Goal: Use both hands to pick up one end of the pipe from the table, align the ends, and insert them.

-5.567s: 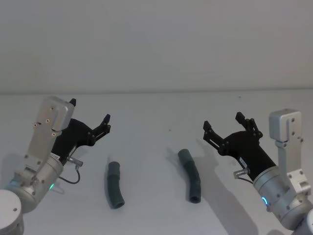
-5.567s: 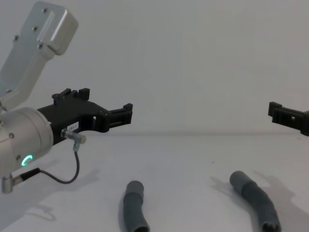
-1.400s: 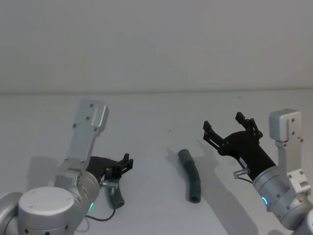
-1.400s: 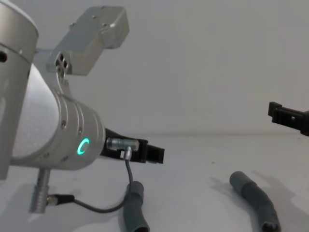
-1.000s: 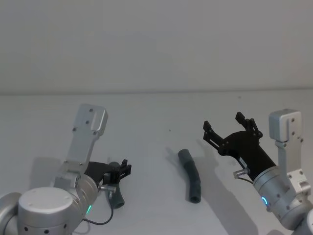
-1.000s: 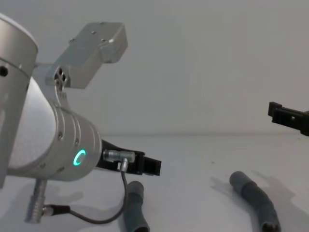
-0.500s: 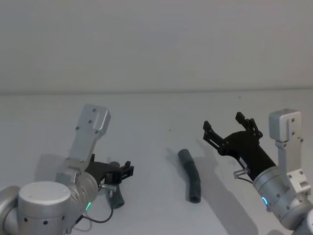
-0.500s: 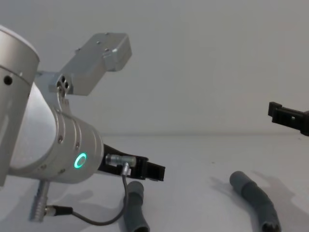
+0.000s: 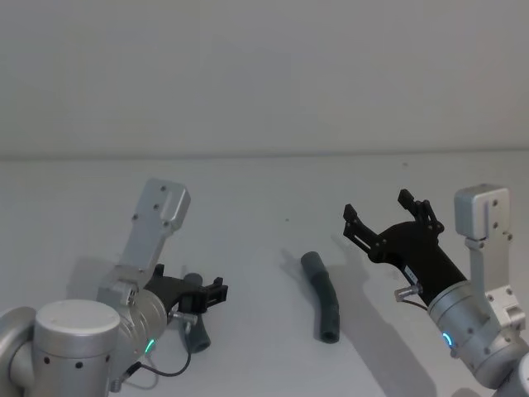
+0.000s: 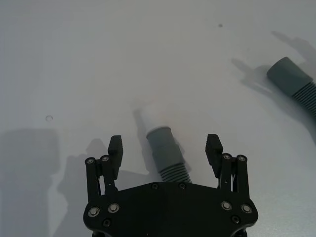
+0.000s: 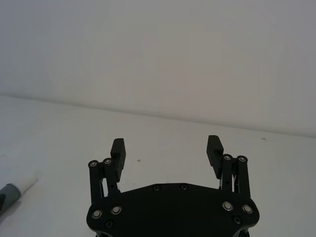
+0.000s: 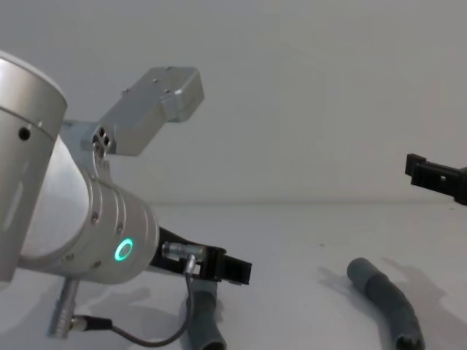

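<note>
Left gripper (image 10: 164,143), fingers spread, flanks white-tipped pipe (image 10: 167,155) on table (image 10: 74,59). Right gripper (image 9: 378,207) (likewise spread) hovers near second pipe (image 9: 324,299).

The left black angular plastic claw (image 10: 164,144) hangs low over the white-grey flat tabletop (image 9: 264,198). A short dark grey ribbed hose piece with a white plug tip (image 10: 167,153) lies on the tabletop between its spread jaws, touching neither. To this claw's right, well apart, lies the plain-ended dark grey ribbed hose piece (image 9: 324,299). Farther right, the right black plastic claw (image 9: 377,205) is raised, jaws wide.
</note>
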Controlling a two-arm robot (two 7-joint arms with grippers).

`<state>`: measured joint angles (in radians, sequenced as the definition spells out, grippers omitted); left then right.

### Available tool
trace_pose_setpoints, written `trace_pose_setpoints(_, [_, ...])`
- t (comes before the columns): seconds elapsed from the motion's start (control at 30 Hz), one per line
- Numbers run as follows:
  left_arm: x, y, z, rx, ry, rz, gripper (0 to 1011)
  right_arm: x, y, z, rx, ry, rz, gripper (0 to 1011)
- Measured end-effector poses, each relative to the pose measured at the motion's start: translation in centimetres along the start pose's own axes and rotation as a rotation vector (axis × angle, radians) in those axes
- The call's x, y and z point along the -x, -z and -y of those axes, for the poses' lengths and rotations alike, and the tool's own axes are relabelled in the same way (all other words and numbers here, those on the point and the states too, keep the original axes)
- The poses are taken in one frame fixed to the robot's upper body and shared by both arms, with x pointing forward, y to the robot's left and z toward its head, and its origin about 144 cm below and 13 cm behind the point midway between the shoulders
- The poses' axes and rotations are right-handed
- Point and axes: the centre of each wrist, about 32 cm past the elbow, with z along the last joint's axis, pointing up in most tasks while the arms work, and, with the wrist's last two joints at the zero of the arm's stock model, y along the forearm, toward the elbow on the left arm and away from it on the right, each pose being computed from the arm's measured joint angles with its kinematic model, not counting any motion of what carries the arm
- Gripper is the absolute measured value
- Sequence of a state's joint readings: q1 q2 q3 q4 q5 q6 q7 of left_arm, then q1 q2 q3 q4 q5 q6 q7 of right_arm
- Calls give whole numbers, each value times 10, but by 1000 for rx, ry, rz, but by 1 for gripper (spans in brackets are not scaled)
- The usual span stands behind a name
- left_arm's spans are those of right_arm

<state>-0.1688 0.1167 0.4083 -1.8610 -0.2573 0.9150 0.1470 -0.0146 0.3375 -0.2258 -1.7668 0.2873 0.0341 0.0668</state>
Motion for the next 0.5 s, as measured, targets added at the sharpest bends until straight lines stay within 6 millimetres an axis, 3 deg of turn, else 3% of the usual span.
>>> trace_pose_setpoints(0.5, [-3, 5, 6, -41, 5, -7, 1001, 0, 0, 0, 0, 0, 0, 1002])
